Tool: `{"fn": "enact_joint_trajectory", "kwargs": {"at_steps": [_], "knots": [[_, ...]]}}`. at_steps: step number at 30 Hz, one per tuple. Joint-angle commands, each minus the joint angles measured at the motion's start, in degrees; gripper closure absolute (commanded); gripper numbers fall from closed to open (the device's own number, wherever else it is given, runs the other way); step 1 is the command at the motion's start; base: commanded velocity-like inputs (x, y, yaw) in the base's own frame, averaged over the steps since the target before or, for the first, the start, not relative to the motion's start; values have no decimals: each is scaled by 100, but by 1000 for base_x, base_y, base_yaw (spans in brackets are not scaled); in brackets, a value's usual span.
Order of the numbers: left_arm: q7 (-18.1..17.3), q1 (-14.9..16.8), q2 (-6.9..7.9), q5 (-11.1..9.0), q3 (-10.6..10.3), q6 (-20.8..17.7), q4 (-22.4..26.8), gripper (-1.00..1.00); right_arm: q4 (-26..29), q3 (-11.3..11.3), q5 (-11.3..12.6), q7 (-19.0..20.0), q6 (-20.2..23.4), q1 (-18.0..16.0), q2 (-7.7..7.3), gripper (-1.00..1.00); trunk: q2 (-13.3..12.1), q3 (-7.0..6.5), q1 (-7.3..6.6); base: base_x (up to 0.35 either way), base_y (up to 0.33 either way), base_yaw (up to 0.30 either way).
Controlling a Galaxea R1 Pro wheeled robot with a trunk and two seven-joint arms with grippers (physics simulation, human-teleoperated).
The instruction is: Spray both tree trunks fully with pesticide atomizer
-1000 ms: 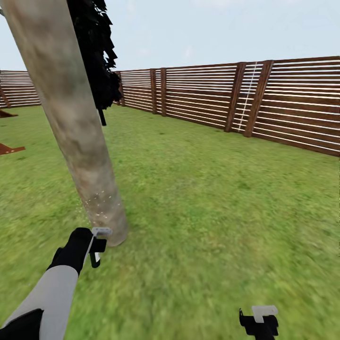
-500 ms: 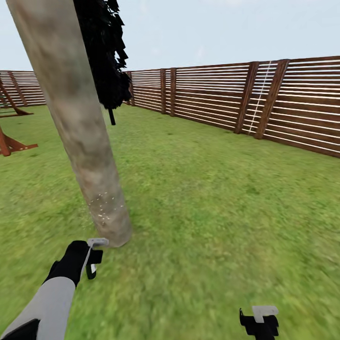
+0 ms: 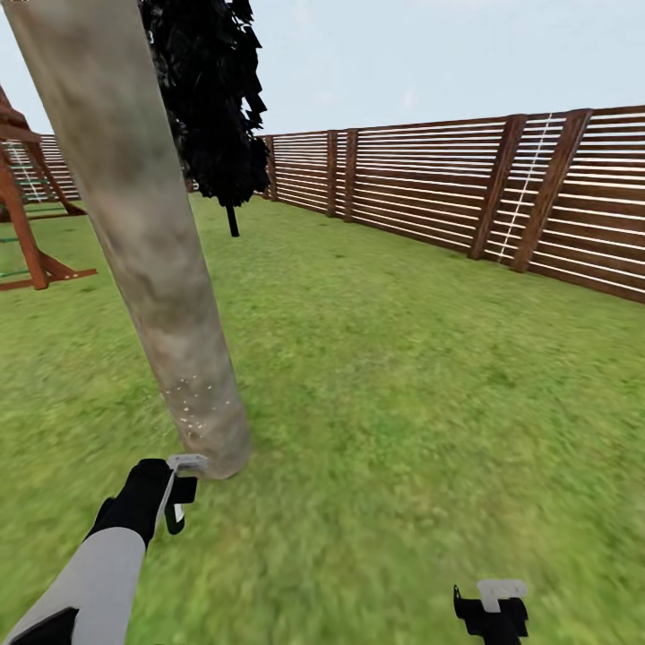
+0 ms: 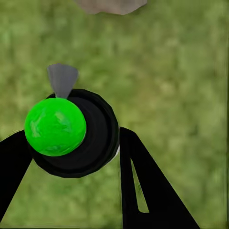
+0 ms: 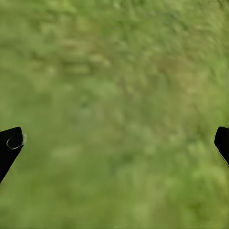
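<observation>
Beside the thick tree trunk (image 3: 170,296), the left gripper (image 3: 179,491) stays clenched on the pesticide atomizer (image 4: 76,131), nozzle aimed at white pesticide specks (image 3: 193,405) near the base, while the right gripper (image 3: 491,609) hangs spread and idle over grass.

You have no text, label, brand, number or sign to read anywhere here. The round black bottle with the glossy green cap (image 4: 71,133) between your left fingers is bare (no sticker or print on the cap), and the brown horizontal-slat wooden fence (image 3: 430,193) carries no lettering either.
</observation>
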State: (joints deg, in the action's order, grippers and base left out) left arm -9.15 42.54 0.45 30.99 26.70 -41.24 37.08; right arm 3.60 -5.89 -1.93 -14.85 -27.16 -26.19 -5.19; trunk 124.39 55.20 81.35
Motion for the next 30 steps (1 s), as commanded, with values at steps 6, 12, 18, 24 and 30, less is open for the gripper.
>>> {"fn": "enact_joint_trajectory", "kwargs": {"at_steps": [6, 12, 18, 24, 30], "knots": [[-1, 0, -19, -10, 11, -9, 1, 100, 0, 0, 1, 0, 0, 0, 0, -100, 0, 0, 0, 14, -271, 266], [0, 0, -10, -462, -36, -31, 1, 100, 0, 0, 0, 0, 0, 0, 0, -100, 0, 0, 0, 0, -276, 51], [8, 0, -2, -456, -72, -26, 1, 100, 0, 0, 0, 0, 1, 0, -2, -100, 0, 0, 0, 0, -276, 0], [50, 0, 37, -438, -54, -24, 9, 100, 0, 0, 0, 0, 0, 0, 0, -100, 0, 0, 0, 0, -276, 125], [60, 0, 35, -440, -34, -15, 10, 100, -1, 0, 0, 0, 0, 0, 0, -100, 0, 0, 0, 50, -274, 272]]}}
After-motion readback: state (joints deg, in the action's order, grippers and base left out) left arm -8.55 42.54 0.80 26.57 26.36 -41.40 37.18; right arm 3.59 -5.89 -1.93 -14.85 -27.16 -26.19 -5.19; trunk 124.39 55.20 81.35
